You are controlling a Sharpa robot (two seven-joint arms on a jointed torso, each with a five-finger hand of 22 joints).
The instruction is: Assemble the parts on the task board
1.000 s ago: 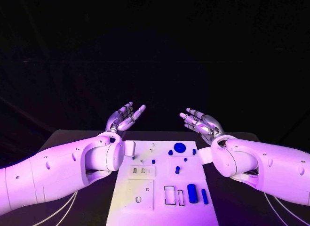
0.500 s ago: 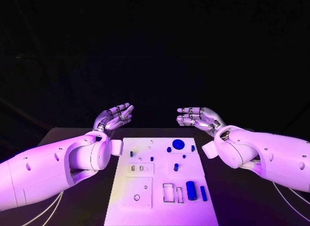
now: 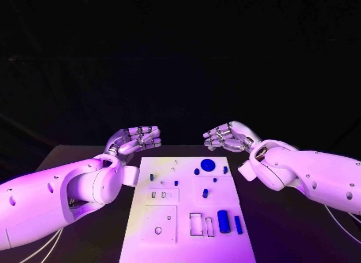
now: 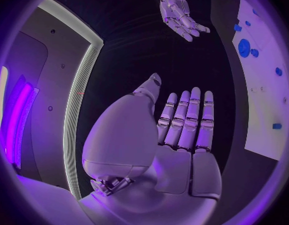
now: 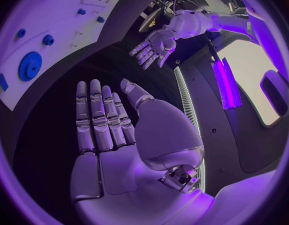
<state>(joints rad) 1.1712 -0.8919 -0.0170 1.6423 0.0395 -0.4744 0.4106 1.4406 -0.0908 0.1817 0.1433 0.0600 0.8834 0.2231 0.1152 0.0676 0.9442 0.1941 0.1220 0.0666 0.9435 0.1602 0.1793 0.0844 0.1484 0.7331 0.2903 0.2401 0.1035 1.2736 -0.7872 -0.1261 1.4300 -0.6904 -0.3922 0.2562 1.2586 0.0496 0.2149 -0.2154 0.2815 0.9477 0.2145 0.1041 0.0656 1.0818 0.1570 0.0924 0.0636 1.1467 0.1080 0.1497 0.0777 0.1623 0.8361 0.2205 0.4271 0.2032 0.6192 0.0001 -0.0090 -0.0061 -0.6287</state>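
Note:
The white task board (image 3: 168, 205) lies in the middle of the black table. On it are a blue gear disc (image 3: 208, 163), a long blue cylinder (image 3: 223, 221), a blue bar (image 3: 238, 224) and several small blue pieces. My left hand (image 3: 137, 138) hovers above the board's far left corner, my right hand (image 3: 226, 137) above its far right corner. Both hold nothing. In the left wrist view my left hand (image 4: 182, 130) has straight fingers, with the right hand (image 4: 179, 10) and the board (image 4: 263, 95) beyond. In the right wrist view my right hand (image 5: 104, 120) faces the left hand (image 5: 154, 45), beside the board (image 5: 69, 30).
Bare black table (image 3: 283, 230) runs along both long sides of the board. Both white forearms reach in over the table's sides. Rectangular and round slots (image 3: 196, 226) sit in the board's near half.
Both hands have turned their fingers in toward each other over the board's far end. The camera view has shifted slightly.

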